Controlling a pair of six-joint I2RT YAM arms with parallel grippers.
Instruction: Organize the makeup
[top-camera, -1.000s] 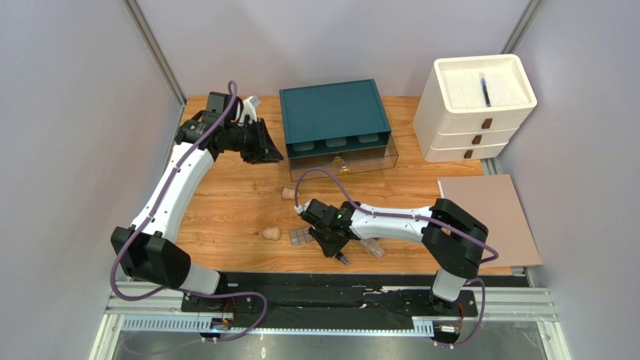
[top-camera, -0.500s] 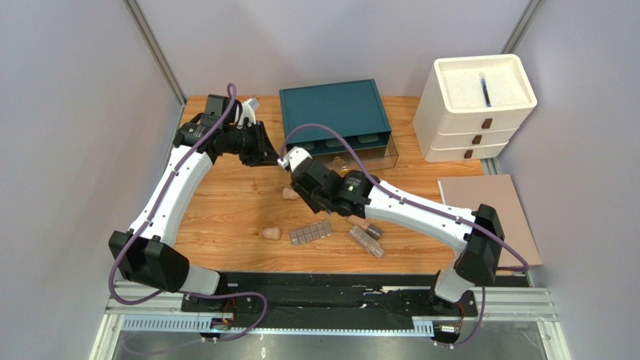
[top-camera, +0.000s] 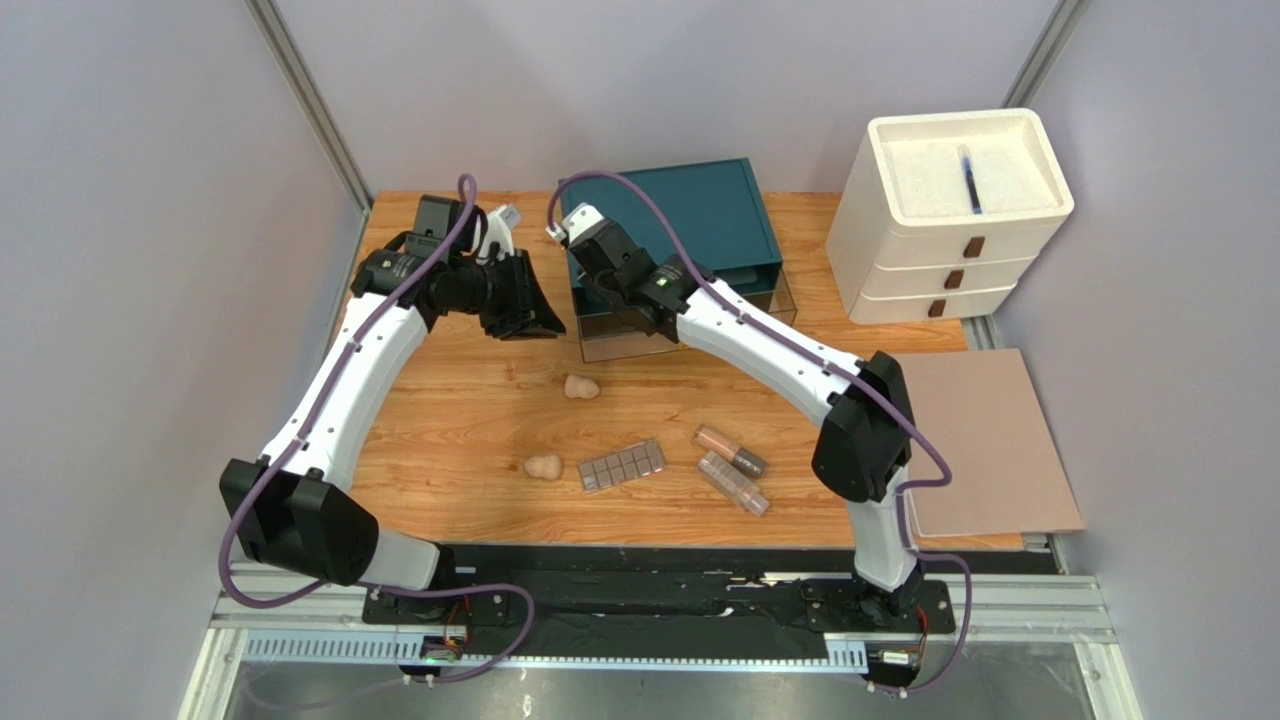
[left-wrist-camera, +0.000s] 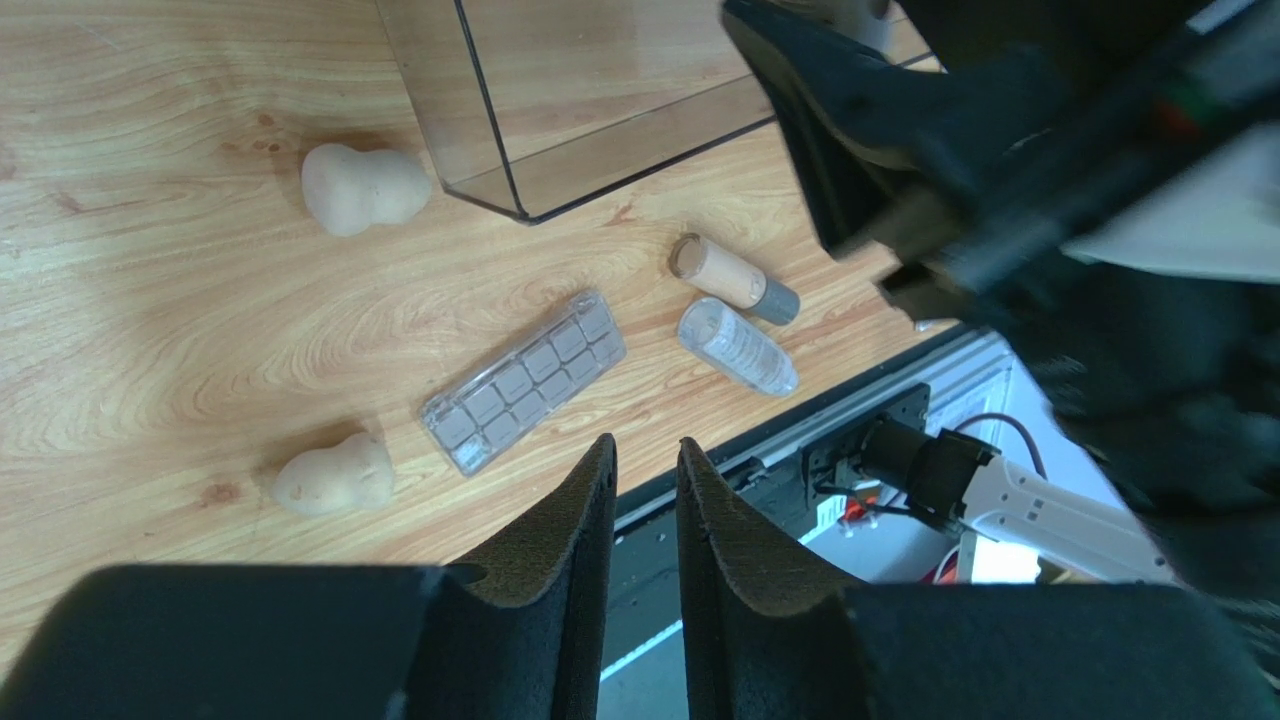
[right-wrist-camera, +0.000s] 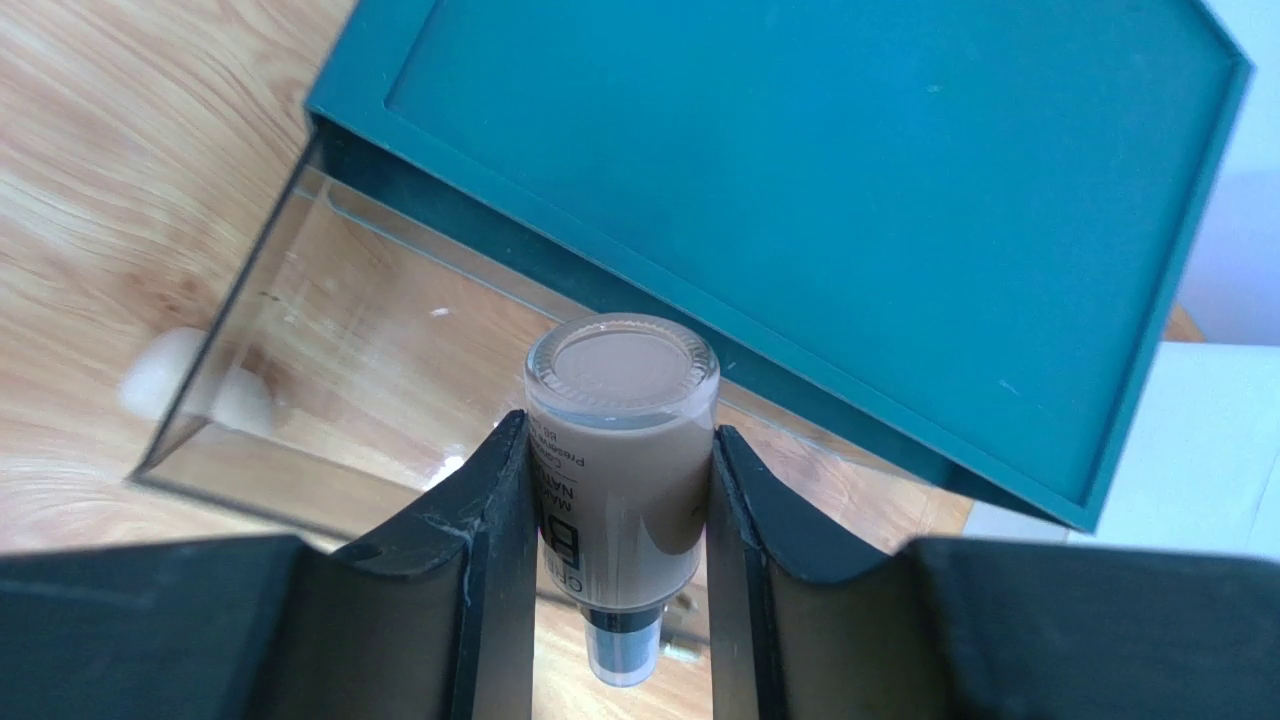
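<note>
My right gripper (right-wrist-camera: 619, 432) is shut on a tan tube (right-wrist-camera: 619, 375) with a dark cap, held cap-down above the clear drawer (right-wrist-camera: 346, 375) that is pulled out of the teal box (right-wrist-camera: 812, 195). On the table lie two more tubes (top-camera: 729, 449) (top-camera: 733, 483), the gridded palette (top-camera: 622, 465) and two beige sponges (top-camera: 580, 387) (top-camera: 543, 467). My left gripper (top-camera: 549, 318) hovers left of the drawer (top-camera: 684, 323). Its jaws stand a narrow gap apart with nothing between them. The left wrist view shows the palette (left-wrist-camera: 523, 381), both sponges (left-wrist-camera: 361, 188) (left-wrist-camera: 334, 474) and both tubes (left-wrist-camera: 732, 278) (left-wrist-camera: 736, 347) below.
The teal box (top-camera: 669, 218) stands at the back middle. A white drawer unit (top-camera: 947, 210) is at the back right, and a flat brown board (top-camera: 984, 435) lies at the right edge. Grey walls close in the left and back sides.
My right arm has lifted a tube from the front of the table and swung it back and left over the clear drawer. The left arm has hardly moved.
</note>
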